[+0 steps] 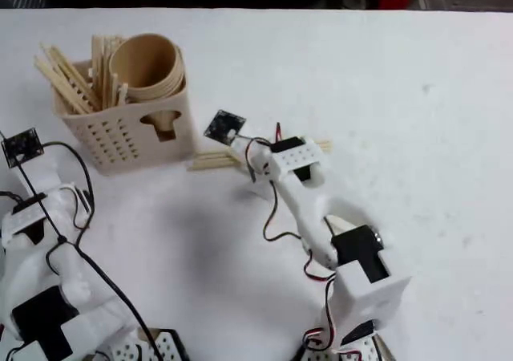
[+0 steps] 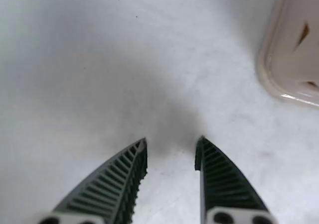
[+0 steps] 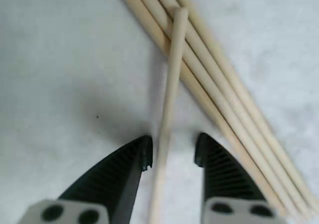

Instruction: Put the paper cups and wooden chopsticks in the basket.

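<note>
A cream perforated basket (image 1: pixel 120 136) stands at the back left of the table. It holds stacked paper cups (image 1: pixel 148 64) and several wooden chopsticks (image 1: pixel 68 80). More chopsticks (image 1: pixel 210 162) lie on the table just right of the basket, partly hidden under the right arm (image 1: pixel 288 164). In the right wrist view my right gripper (image 3: pixel 172 152) is open low over this bundle (image 3: pixel 219 89). One chopstick (image 3: pixel 169 94) lies crosswise on the bundle and runs between the fingers. My left gripper (image 2: pixel 171 152) is open over bare table, with a corner of the basket (image 2: pixel 294 59) nearby.
The left arm (image 1: pixel 40 217) sits at the front left, with cables trailing over the table. Both arm bases stand along the front edge. White tabletop stretches to the right and to the back.
</note>
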Available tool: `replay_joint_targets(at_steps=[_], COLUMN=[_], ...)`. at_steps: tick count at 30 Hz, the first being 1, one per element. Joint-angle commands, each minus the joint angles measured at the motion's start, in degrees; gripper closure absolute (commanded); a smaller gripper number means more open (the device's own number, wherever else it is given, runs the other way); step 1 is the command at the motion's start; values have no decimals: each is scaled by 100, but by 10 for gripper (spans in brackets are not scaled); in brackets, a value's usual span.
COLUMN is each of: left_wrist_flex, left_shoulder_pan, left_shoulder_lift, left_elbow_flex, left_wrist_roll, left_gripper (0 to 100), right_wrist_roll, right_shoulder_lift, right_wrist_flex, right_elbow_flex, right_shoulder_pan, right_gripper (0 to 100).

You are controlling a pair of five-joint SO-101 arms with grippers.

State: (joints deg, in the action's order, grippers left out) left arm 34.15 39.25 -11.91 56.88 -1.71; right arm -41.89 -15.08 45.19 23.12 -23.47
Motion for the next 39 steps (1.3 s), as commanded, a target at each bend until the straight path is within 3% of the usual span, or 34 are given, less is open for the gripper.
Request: replay_joint_targets(at_steps=[1, 8, 14, 20, 27, 33, 39], left_wrist_flex=[-97, -97, -97, -97, -97, -97, -97], left_shoulder_pan=[-57, -57, -57, -57, -57, -57, -57], left_shoulder_lift=[-145, -145, -145, -145, -145, -145, -136], left_elbow_flex=[-9, -9, -9, -9, -9, -9, -9], left_wrist_roll=[26, 26, 26, 26, 26, 26, 26], left_gripper=[828, 828, 828, 828, 828, 828, 828], right_wrist_roll=[62, 378, 1222, 1811, 2321, 3218, 3341], right_shoulder_lift=[13, 1200, 3749, 5376, 4075, 2062, 321], right_wrist_flex=[-84, 664, 1349, 1341, 989, -497, -1226], right_elbow_flex=[-185, -185, -193, -1134, -3640, -5512, -7393], right_shoulder_pan=[-31, -75, -92, -989, -2105, -2413, -2624], right_gripper=[973, 982, 982, 983, 982, 981, 981])
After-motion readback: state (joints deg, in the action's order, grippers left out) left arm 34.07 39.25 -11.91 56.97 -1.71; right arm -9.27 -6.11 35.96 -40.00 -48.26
